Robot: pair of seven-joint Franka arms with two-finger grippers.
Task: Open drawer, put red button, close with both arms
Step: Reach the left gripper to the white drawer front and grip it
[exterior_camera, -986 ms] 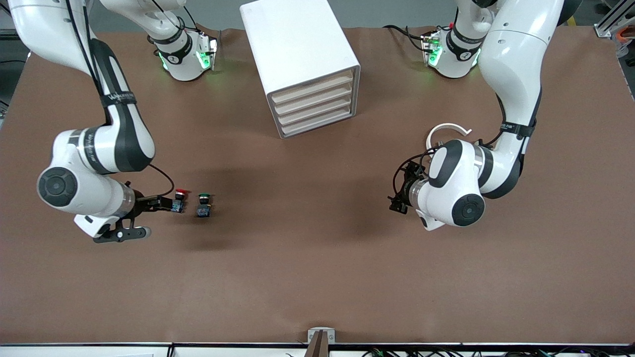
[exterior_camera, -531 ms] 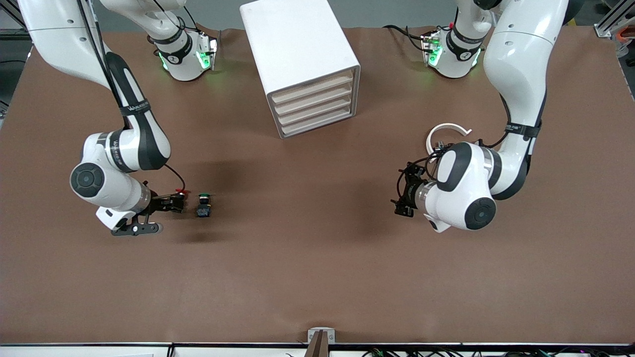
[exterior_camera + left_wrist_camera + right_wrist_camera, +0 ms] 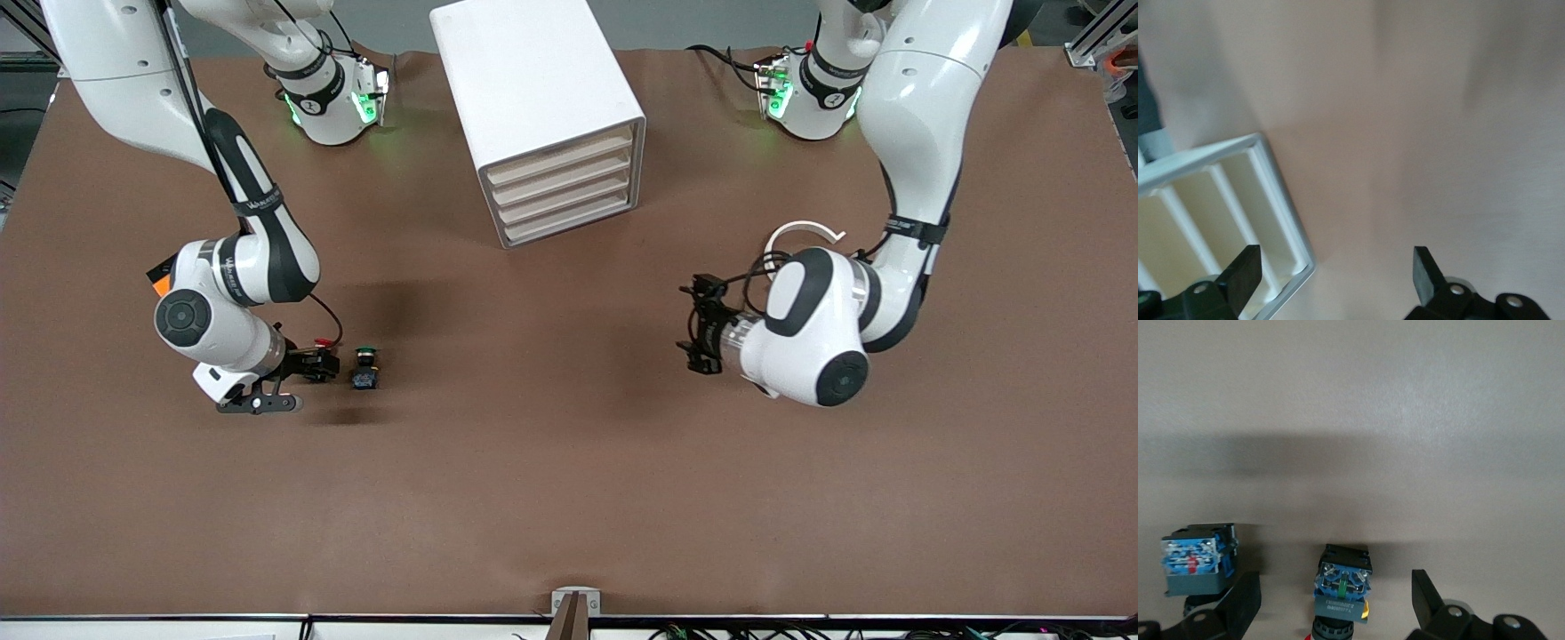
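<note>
The red button [image 3: 327,341] stands on the brown table toward the right arm's end. My right gripper [image 3: 322,363] is low at the table, open, with the button between its fingers. In the right wrist view the button [image 3: 1341,590] shows its blue base and black collar, clear of both fingers [image 3: 1238,603]. My left gripper [image 3: 693,324] is open and empty above the table toward the left arm's end. In the left wrist view its fingers [image 3: 1426,270] frame bare table and a corner of the cabinet [image 3: 1281,220]. The drawers [image 3: 564,182] are all shut.
The green-capped switch [image 3: 364,366] stands close beside the red button, toward the table's middle; it also shows in the right wrist view [image 3: 1195,563] next to one finger. The white cabinet [image 3: 542,89] stands between the two arm bases.
My right gripper has moved forward until the red button sits between its fingers. My left gripper has shifted and turned toward the cabinet. Both switches stayed put.
</note>
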